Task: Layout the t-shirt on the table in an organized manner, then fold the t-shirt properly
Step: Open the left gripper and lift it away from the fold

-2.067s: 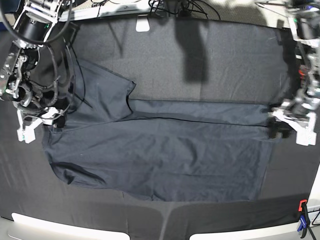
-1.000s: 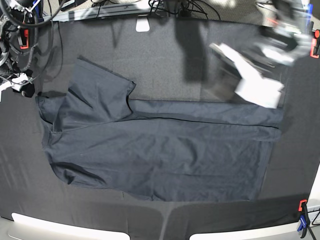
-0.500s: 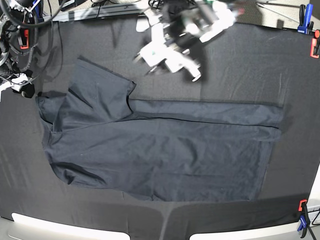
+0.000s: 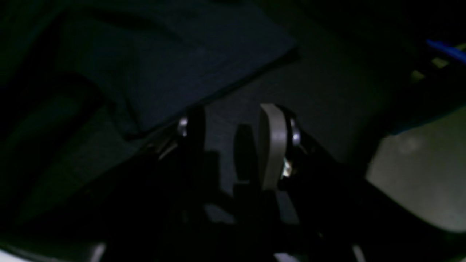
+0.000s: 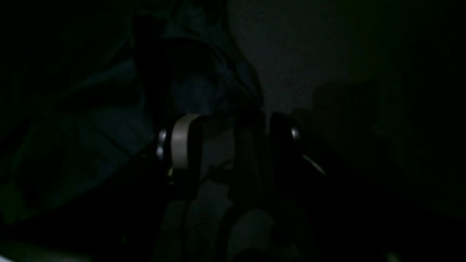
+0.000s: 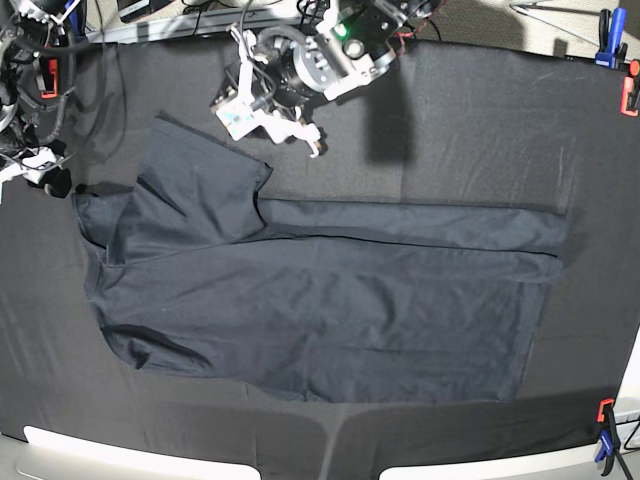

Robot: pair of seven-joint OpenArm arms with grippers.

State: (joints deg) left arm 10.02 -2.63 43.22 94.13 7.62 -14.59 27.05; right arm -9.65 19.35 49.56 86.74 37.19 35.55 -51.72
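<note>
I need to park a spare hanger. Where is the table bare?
Bare table lies behind the t-shirt toward the clamps, plus a strip along the front edge. Crowded: the far corner by the sleeve, where the left pincer hovers.

Black-bodied arms with looping black cables, white gripper (image 6: 272, 118) fingers, silver screws

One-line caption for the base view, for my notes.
Left claw hovers open above the sleeve of the half-folded t-shirt on the table.

Empty parted jaws — t-shirt (image 4: 174, 69) edge just beyond
</note>
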